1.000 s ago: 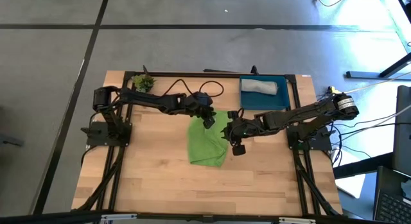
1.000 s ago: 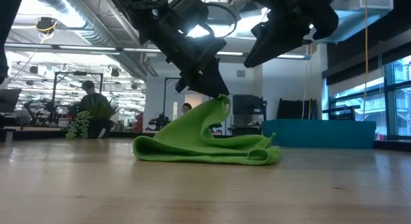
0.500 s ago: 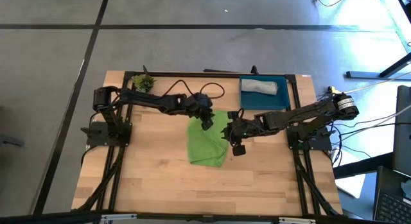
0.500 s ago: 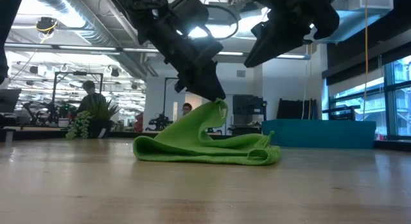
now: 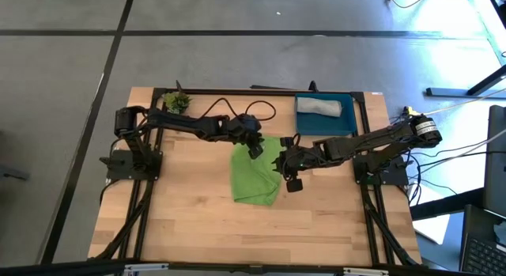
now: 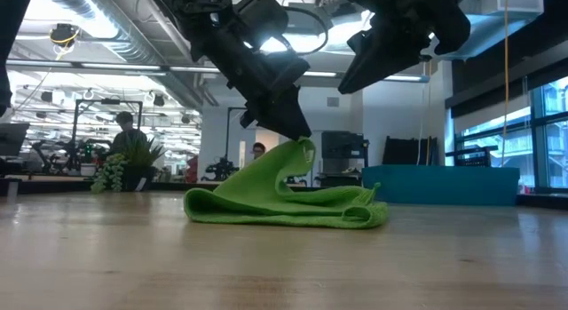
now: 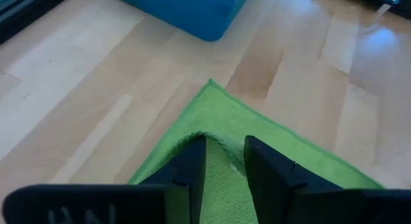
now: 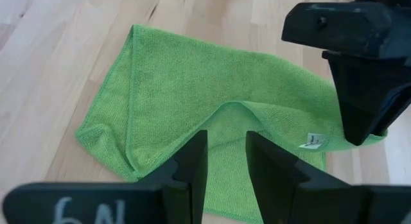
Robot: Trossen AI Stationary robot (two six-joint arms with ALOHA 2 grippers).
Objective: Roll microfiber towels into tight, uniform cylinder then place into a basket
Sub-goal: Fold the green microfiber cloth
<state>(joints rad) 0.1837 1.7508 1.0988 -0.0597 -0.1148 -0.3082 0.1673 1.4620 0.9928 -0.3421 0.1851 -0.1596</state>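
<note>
The lime green towel (image 5: 254,175) lies crumpled near the table's middle, with one part drawn up into a peak (image 6: 302,148). My left gripper (image 7: 223,142) is shut on that peak at the towel's far edge. My right gripper (image 8: 226,135) hovers open above the towel's right side (image 5: 289,179), well clear of it in the low view (image 6: 348,83). The grey towel (image 5: 319,107) lies rolled in the dark-blue basket (image 5: 300,126) at the far right. My left gripper pinches a raised fold of the green towel (image 7: 215,144) between its two fingers, close to the towel's far corner. The fingers slant down from the table's left side. The fold stands up as a peak (image 6: 300,150), while the rest of the towel lies slack on the table.
A small potted plant (image 5: 177,100) stands at the far left corner. Black frame rails run along the table's left and right sides (image 5: 142,205). Bare wood shows along the near half of the table (image 5: 253,236).
The towel's raised peak under my left gripper has sunk slightly and shifted a little toward the left in the low view. My left gripper has moved slightly down; my right arm has kept still.
</note>
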